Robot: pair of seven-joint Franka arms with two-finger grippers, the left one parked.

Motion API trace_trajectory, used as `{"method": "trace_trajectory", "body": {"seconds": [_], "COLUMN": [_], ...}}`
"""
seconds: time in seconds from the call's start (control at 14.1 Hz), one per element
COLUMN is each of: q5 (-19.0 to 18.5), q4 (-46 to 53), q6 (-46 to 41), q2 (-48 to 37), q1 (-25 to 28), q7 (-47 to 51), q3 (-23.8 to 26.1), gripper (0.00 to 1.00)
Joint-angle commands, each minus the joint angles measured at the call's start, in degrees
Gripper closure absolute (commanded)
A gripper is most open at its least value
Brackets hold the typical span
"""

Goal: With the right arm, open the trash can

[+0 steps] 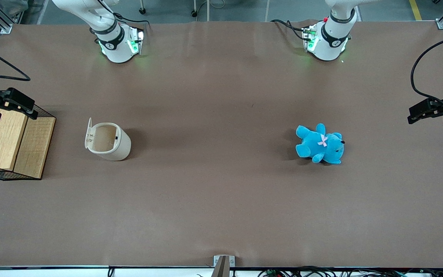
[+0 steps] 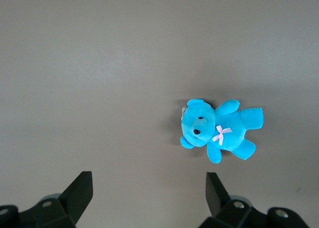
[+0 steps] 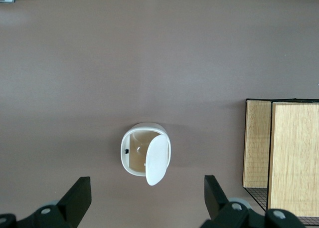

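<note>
I have the right arm's gripper (image 1: pixel 8 104) up in the air above the wood-and-wire-mesh box (image 1: pixel 12 144) at the working arm's end of the surface (image 1: pixel 214 192), with its two fingers (image 3: pixel 75 198) spread wide and nothing between them. The trash can (image 1: pixel 108 141) stands on the surface well apart from the fingers, toward the middle of the table from them and lower down. From the wrist camera I look down between the fingers into the trash can (image 3: pixel 145 153): its lid (image 3: pixel 157 160) is swung up on its hinge and stands nearly on edge, leaving the tan inside in plain sight. In the front view that lid (image 1: pixel 88 132) rises at the side of the bin facing the fingers. The blue teddy bear (image 1: pixel 320 144) lies toward the parked arm's end of the surface, far from the fingers and from the bin.
</note>
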Motion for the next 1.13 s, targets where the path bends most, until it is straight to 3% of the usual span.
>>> {"method": "trace_trajectory", "body": {"seconds": [0.0,0.71,1.06], "q5": [0.3,0.4,0.1], "q4": [-2.3,-2.8,-2.9], "q6": [1.3,2.3,2.0], "q2": [-1.6,-2.6,-2.8], "q1": [-0.5,-3.2,-7.6], "q7": [0.0,-1.3,-1.3], "q3": [0.7,1.2,6.3], "gripper": [0.00,0.00,0.00]}}
